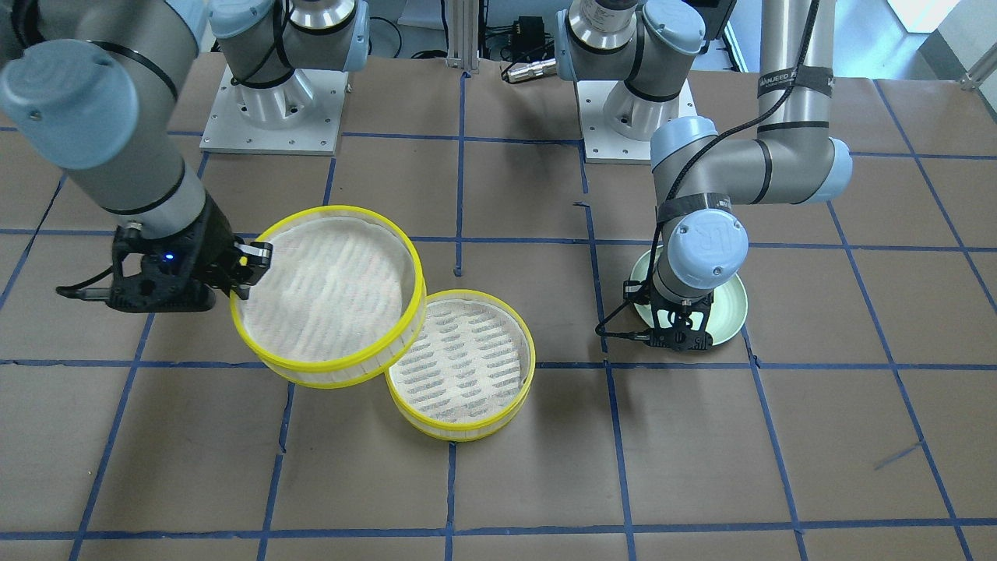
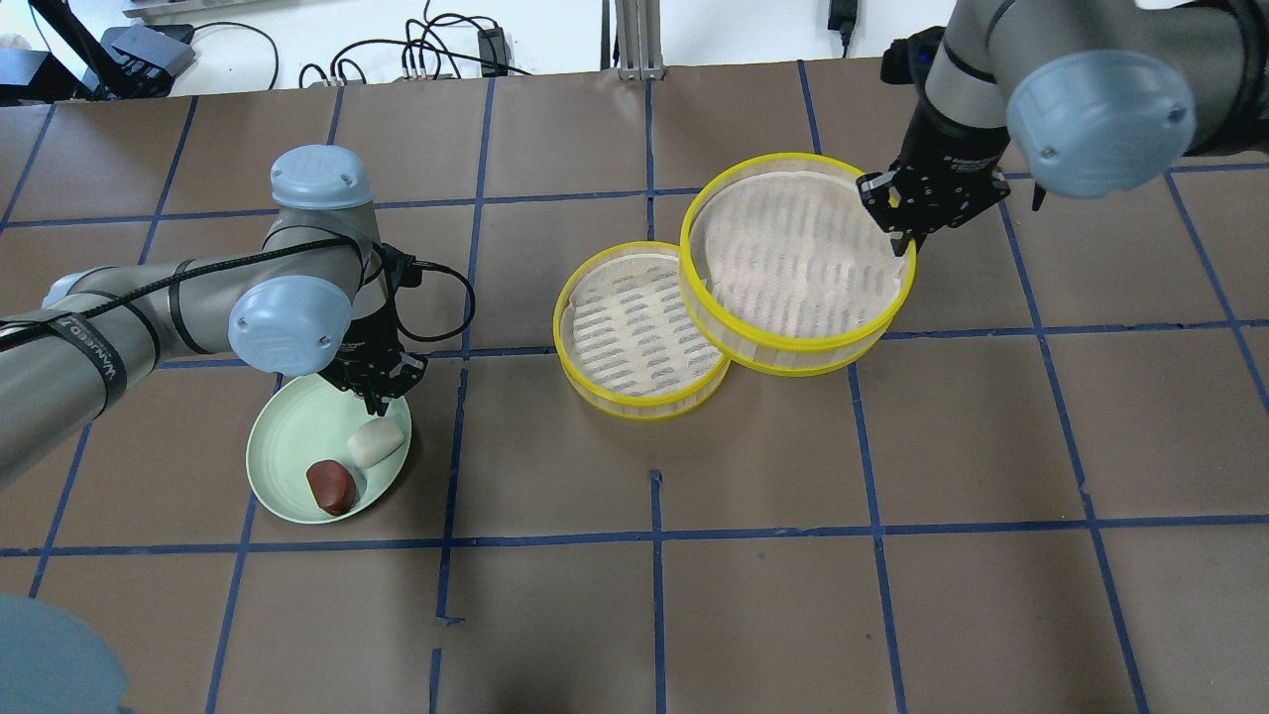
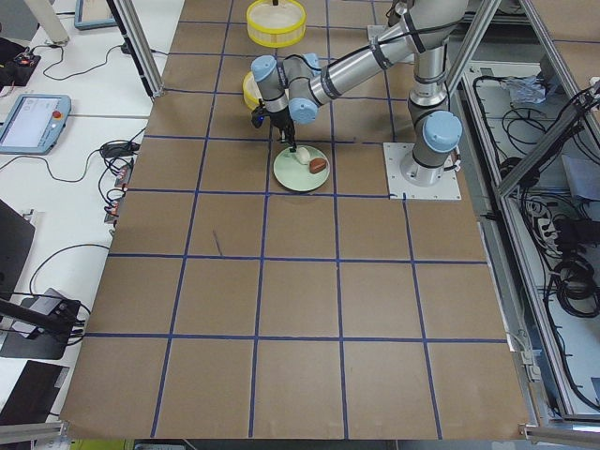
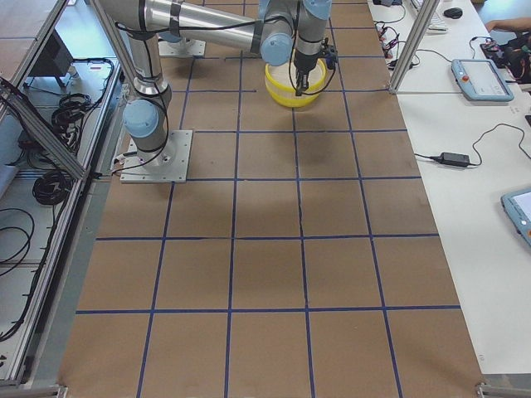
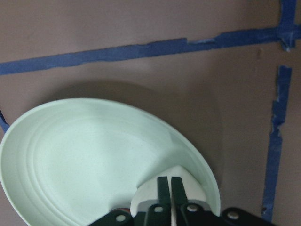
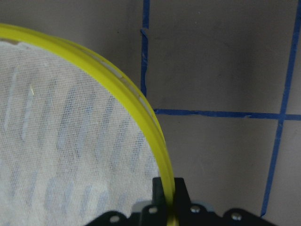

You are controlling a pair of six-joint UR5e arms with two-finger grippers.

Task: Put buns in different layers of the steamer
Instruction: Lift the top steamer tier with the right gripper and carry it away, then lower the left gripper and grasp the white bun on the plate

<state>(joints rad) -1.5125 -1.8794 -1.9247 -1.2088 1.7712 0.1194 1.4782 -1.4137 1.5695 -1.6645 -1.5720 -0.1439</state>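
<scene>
Gripping the upper steamer layer (image 2: 793,258) by its yellow rim, our right hand (image 2: 897,226) held it raised and tilted, one edge over the rim of the lower steamer layer (image 2: 634,332), which sat flat on the desk (image 2: 793,496). We judged this left the lower layer open so a bun could go in before the second tray was stacked on top. Both layers were bare inside. Our left hand (image 2: 382,395) hung over the pale green plate (image 2: 288,446), fingers drawn narrow, nearly touching each other, tips just above the white bun (image 2: 375,441) and holding nothing. The reddish-brown bun (image 2: 331,486) lay beside it on the same plate. We reckoned the fingers would need to spread before closing on the white bun
</scene>
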